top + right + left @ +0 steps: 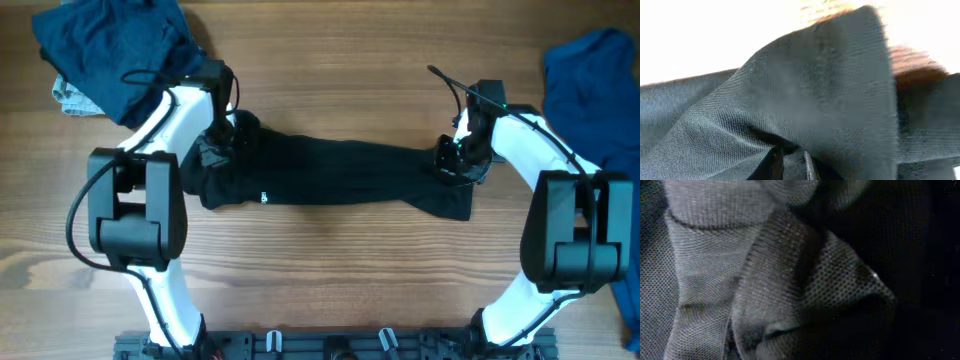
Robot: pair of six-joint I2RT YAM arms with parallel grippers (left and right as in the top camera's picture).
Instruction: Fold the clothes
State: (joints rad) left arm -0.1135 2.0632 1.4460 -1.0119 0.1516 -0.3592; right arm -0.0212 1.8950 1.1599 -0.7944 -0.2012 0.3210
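Note:
The black garment [340, 170] lies stretched in a long narrow band across the middle of the table, its tiny white label [264, 197] near the left end. My left gripper [220, 145] is at its bunched left end and seems shut on it. Black knit fabric [790, 280] fills the left wrist view and hides the fingers. My right gripper [455, 160] is at the garment's right end. In the right wrist view its fingertips [792, 162] are close together with the black fabric [815, 90] pinched between them and draped over them.
A crumpled dark blue garment [120, 45] lies at the far left corner, with a grey patterned cloth [70, 97] under its edge. Another blue garment [595, 85] lies along the right edge. The table [330, 70] is bare wood.

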